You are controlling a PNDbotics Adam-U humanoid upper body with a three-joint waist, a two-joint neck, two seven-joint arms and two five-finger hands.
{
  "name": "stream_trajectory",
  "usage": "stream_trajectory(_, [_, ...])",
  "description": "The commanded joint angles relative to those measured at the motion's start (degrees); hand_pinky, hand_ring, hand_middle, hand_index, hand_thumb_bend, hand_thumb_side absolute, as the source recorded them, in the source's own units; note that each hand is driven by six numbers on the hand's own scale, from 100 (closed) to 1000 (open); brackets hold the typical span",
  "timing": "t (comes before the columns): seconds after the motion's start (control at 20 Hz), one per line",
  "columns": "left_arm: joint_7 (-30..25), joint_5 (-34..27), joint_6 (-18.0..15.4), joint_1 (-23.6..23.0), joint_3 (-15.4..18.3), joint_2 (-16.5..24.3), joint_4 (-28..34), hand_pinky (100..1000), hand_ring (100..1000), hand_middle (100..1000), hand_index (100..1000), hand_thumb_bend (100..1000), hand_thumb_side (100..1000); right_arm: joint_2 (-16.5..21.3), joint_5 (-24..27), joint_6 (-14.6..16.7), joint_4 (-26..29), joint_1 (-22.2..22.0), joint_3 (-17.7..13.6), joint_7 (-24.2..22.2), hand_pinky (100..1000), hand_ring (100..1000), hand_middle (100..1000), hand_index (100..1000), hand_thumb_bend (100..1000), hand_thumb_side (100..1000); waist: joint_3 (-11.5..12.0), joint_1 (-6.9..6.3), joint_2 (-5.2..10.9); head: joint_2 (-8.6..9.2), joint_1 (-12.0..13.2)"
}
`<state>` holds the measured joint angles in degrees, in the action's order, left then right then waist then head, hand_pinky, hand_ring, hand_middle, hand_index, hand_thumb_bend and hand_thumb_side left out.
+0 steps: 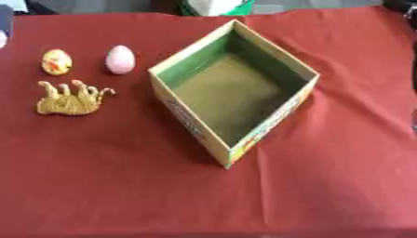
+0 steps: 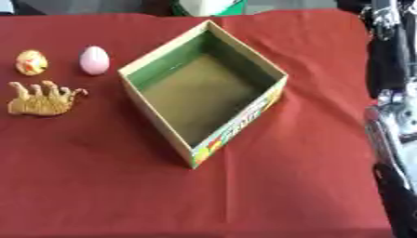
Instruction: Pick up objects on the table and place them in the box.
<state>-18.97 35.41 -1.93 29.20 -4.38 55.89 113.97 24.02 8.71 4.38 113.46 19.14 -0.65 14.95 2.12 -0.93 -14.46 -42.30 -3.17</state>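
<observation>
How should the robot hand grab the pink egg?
Probably from above, pinching the pink egg across its narrow middle. It is smooth and rounded, with its longer axis pointing away from the robot, so its left and right sides are closest together. The yellow egg and the box stand apart from it, leaving room for fingers.

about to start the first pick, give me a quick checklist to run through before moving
1. Box open and empty inside: ok.
2. Pink egg, yellow egg and tan animal toy left of the box, apart from one another: ok.
3. Eggs upright: cannot tell.
4. Left hand near the objects: not ok, not in view.
5. Right hand's fingers: cannot tell; only its arm shows at the right edge.
</observation>
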Motion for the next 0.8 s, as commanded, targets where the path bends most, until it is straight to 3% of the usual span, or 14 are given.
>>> stream_trajectory(0.05, [-4.04, 0.81, 0.31, 1.72, -0.54, 2.64, 0.62, 761, 804, 814, 948, 350, 1000, 1.71, 0.32, 0.17, 1.13, 0.49, 0.00, -0.41, 730, 663, 545, 827, 100, 687, 0.06, -0.02, 1.04, 0.23, 0.65])
stream_trajectory(0.15, [-6.51, 1.16, 0.42, 3.12, -1.32, 2.96, 0.24, 767, 806, 823, 966, 424, 1000, 1.77, 0.38, 0.14, 1.13, 0.52, 0.14, -0.57, 730, 663, 545, 827, 100, 684, 0.19, -0.07, 1.09, 0.29, 0.79])
stream_trajectory(0.3, [-11.41, 1.85, -0.54, 5.51, -3.04, 3.01, -1.51, 771, 809, 829, 1000, 451, 1000, 1.60, 0.58, 0.23, 1.13, 0.77, 0.47, -0.95, 729, 663, 544, 826, 100, 687, 0.23, -0.08, 1.07, 0.44, 1.05])
stream_trajectory(0.45, [-16.18, 2.38, -1.79, 7.47, -4.60, 2.60, -3.59, 776, 819, 835, 1000, 437, 1000, 1.60, 0.74, 0.31, 1.13, 0.87, 0.61, -1.18, 730, 663, 544, 826, 100, 685, 0.15, -0.08, 1.03, 0.60, 1.46])
stream_trajectory(0.55, [-18.85, 1.27, -2.22, 8.38, -5.57, 2.15, -4.99, 785, 830, 842, 1000, 379, 1000, 1.62, 0.79, 0.25, 1.13, 0.86, 0.65, -1.24, 730, 664, 543, 826, 100, 685, 0.06, -0.07, 0.96, 0.77, 1.65])
stream_trajectory(0.8, [-24.02, -2.03, -2.35, 10.49, -7.17, 0.81, -8.88, 807, 873, 888, 1000, 348, 840, 1.48, 0.86, -0.01, 1.13, 0.94, 0.83, -1.48, 731, 664, 542, 825, 100, 681, 0.03, -0.19, 0.76, 1.02, 2.06])
